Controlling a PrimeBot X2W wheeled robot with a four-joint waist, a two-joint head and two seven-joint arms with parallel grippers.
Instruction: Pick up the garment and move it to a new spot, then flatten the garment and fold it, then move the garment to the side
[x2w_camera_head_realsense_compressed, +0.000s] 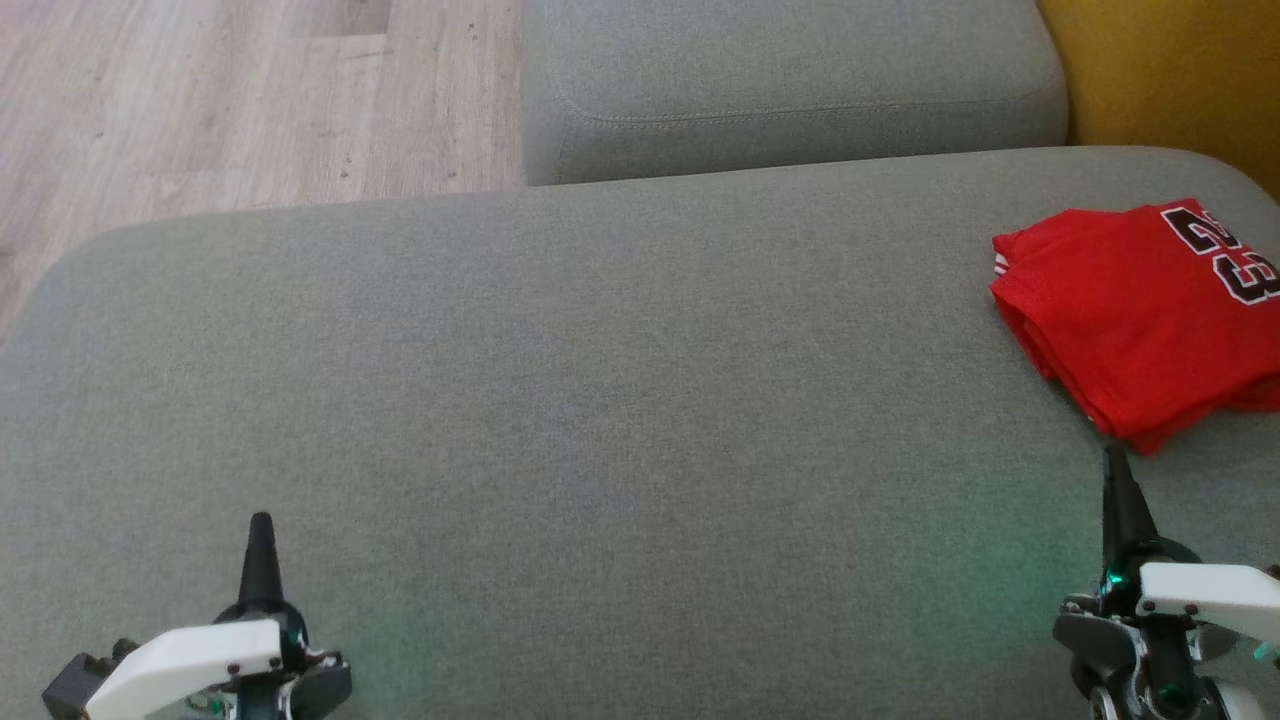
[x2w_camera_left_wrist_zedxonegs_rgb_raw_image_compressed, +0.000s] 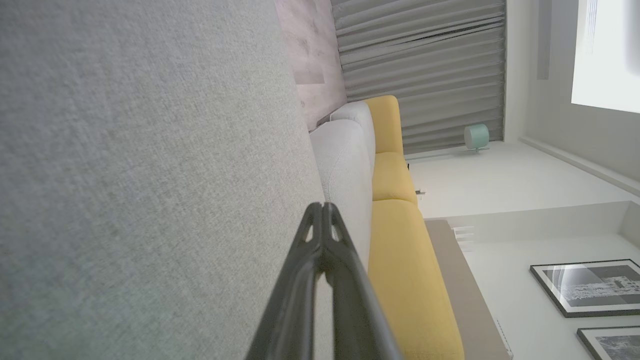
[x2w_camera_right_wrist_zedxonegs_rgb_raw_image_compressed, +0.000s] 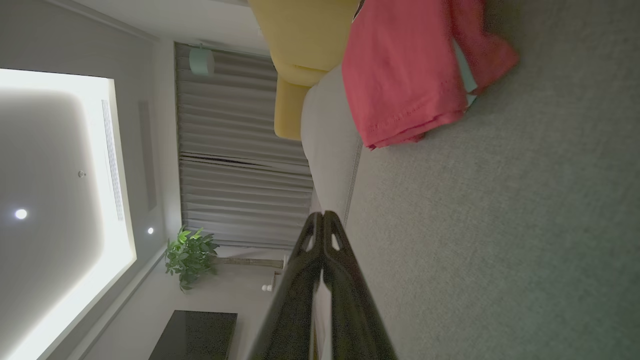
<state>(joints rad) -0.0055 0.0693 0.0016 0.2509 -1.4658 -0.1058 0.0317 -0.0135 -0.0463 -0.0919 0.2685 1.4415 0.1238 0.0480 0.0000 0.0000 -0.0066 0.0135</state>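
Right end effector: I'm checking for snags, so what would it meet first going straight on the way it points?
Probably the near corner of the folded red garment, which lies just beyond the shut right end effector on the grey cushion. The end effector's height is unclear, so it might pass over.

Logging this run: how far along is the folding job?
Looks done: the red garment lies folded at the right side of the grey cushion. In hand: nothing; the left gripper and right gripper are shut, empty, clear of it. Left: nothing evident.
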